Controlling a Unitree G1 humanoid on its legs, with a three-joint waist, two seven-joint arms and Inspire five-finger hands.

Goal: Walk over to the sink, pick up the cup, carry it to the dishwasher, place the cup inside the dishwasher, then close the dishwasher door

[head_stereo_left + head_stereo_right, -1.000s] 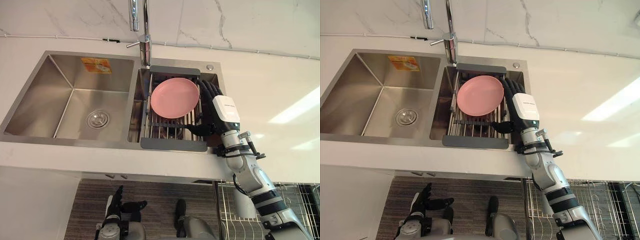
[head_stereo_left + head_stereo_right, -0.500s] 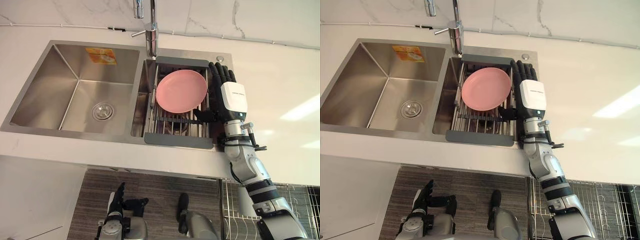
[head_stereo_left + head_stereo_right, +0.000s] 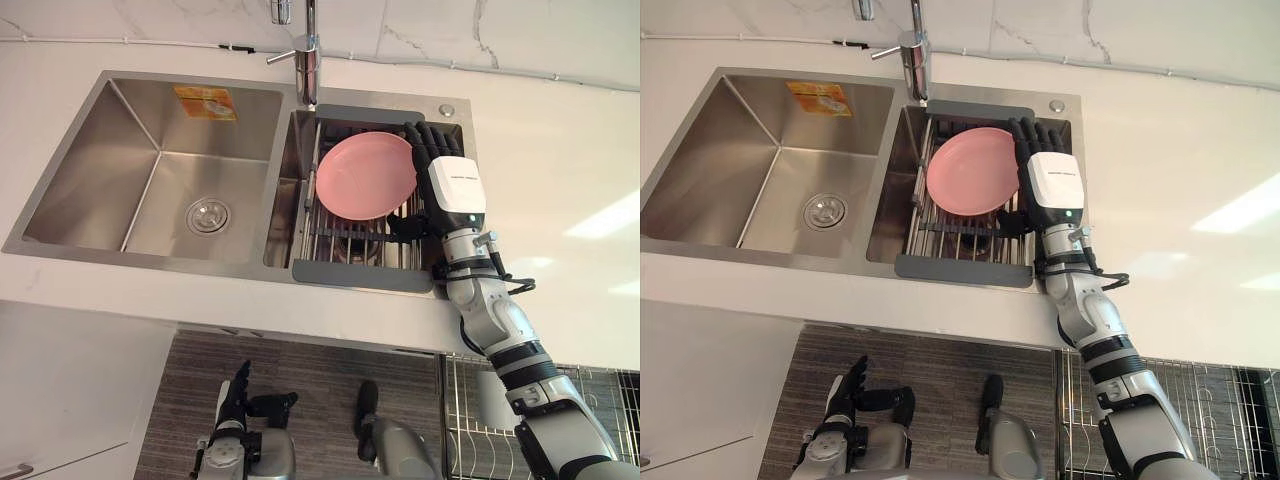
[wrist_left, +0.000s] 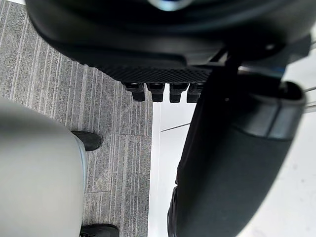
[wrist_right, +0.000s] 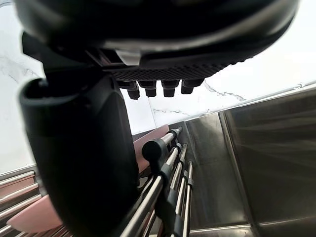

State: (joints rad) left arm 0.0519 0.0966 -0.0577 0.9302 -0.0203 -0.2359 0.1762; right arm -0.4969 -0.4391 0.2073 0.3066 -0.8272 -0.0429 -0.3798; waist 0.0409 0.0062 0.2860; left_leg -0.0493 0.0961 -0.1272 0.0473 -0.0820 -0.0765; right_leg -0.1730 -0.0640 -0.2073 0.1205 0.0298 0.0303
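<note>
A steel double sink [image 3: 100, 170] is set into a white counter [image 3: 560, 150], seen from above, with a faucet [image 3: 308, 60] standing at the back between its two basins. The left basin holds a round drain [image 3: 207, 214] and has an orange sticker [image 3: 206, 102] on its back wall. A grey-framed drying rack [image 3: 355, 275] sits across the right basin, and a round pink plate [image 3: 365, 175] rests on its metal rods, face up. The right hand [image 3: 455, 185] reaches over the right side of the rack, just beside the plate's right rim. Its fingers are straight and point toward the back wall, its thumb turns in toward the rods, and it grips nothing. Whether it touches the plate cannot be told. The cup is in the wire rack below the counter, but which way its long axis points, cannot be told from these views. The left hand [image 3: 238, 395] hangs low over the grey striped floor [image 3: 300, 370] in front of the counter, fingers relaxed and holding nothing. A wire dishwasher rack [image 3: 600, 400] shows below the counter on the right.
</note>
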